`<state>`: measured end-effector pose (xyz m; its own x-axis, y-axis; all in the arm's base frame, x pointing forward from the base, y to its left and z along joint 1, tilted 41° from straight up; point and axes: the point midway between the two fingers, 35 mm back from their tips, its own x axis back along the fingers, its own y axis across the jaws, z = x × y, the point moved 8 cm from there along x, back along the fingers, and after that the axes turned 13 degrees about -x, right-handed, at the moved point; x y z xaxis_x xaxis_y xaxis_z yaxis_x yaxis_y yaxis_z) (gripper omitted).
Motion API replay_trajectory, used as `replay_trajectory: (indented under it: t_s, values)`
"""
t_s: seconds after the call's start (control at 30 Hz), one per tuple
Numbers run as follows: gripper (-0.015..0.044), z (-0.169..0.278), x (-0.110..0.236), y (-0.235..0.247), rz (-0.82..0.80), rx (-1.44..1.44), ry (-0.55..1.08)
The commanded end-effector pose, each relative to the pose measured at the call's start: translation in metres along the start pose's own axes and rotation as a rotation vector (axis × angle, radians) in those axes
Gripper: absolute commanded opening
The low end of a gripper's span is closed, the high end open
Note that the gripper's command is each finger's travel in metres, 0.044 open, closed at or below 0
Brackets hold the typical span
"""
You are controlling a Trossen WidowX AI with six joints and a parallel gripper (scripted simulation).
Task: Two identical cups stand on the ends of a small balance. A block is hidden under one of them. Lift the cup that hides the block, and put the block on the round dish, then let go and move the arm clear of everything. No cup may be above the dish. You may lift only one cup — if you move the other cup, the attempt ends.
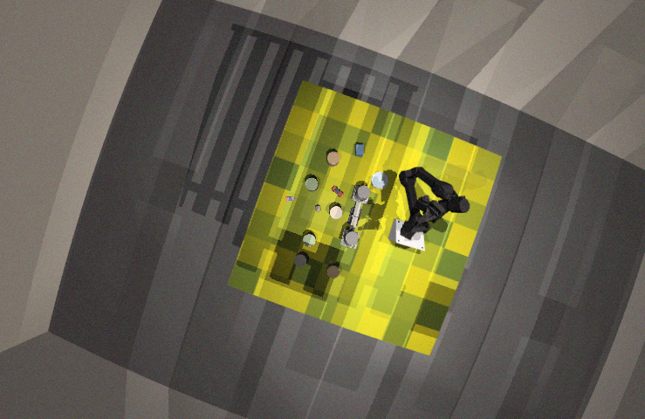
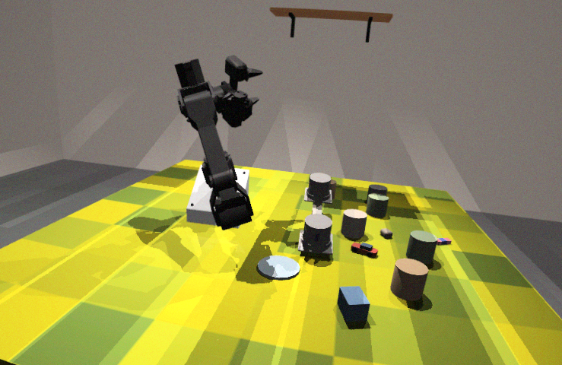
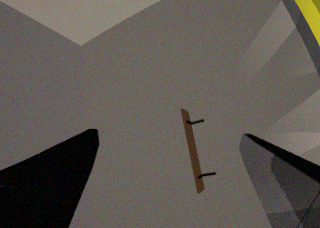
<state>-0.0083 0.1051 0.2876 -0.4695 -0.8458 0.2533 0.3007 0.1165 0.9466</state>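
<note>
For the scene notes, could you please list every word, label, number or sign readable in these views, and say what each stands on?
None: no readable text in any view. The cups, round dish, blue block, toy car, wall shelf and open gripper show plain surfaces only.

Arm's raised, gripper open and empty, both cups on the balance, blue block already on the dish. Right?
Not quite. The dish holds nothing; the blue block lies on the mat, apart from it, as the exterior view shows. The rest stands: the arm is raised, the gripper is open and empty, and both cups stand on the balance.
</note>
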Motion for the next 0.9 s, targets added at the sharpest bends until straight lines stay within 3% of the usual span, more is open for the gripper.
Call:
replay_trajectory:
  t_s: [0.0, 0.2, 0.87]
  values:
    - [0.0426, 0.0, 0.0, 0.0, 0.002, 0.002, 0.0]
    - [0.044, 0.01, -0.007, -0.006, 0.064, 0.096, -0.011]
    - [0.044, 0.008, -0.046, -0.028, 0.274, 0.658, -0.304]
